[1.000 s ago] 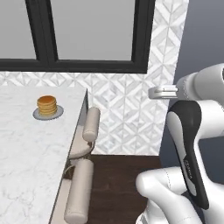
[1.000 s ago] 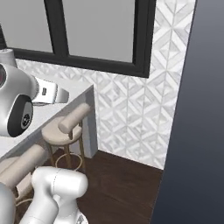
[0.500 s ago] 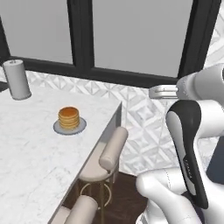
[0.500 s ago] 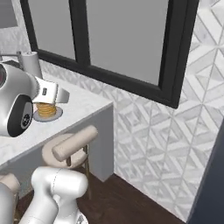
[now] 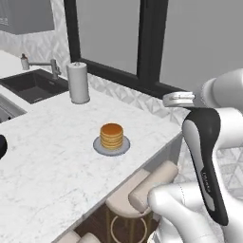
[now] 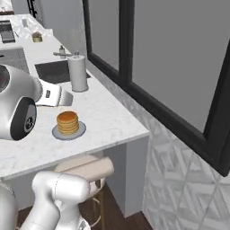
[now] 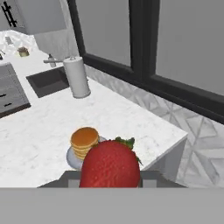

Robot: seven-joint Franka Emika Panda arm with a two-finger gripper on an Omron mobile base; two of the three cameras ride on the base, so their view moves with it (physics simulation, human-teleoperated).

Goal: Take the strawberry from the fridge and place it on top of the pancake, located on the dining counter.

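Closest thing in the hand view is the strawberry [image 7: 110, 165], big and red with its green leaves on top, sitting right at the bottom of the shot where the gripper [image 7: 110, 177] is. The fingers show on both sides of the berry, and it's up off the counter and sits right at them, so the gripper is clamped on it.

In the right base view the robot's hand sits above the near side of the dining counter [image 6: 108, 114], a bit to the left of the plate. In the left base view the arm [image 5: 209, 156] stands off the counter's right edge, with two padded stools [image 5: 142, 192] tucked under that edge.

Next out is the pancake [image 5: 112, 136], a short golden-brown stack on a small grey plate [image 5: 98, 148]. It's on the white marble top, closer to the right edge than the middle, set back from the corner of the slab. In the hand view it sits just behind and to the left of the berry, lower down on the counter.

Further along is a white paper towel roll [image 5: 78, 83] standing upright near the back edge by the wall. Beyond that there's a dark sink [image 5: 29, 85] with a faucet [image 5: 47, 66] set into the counter. Behind everything runs a big black-framed window [image 6: 148, 58] over a patterned tile wall [image 6: 179, 166].
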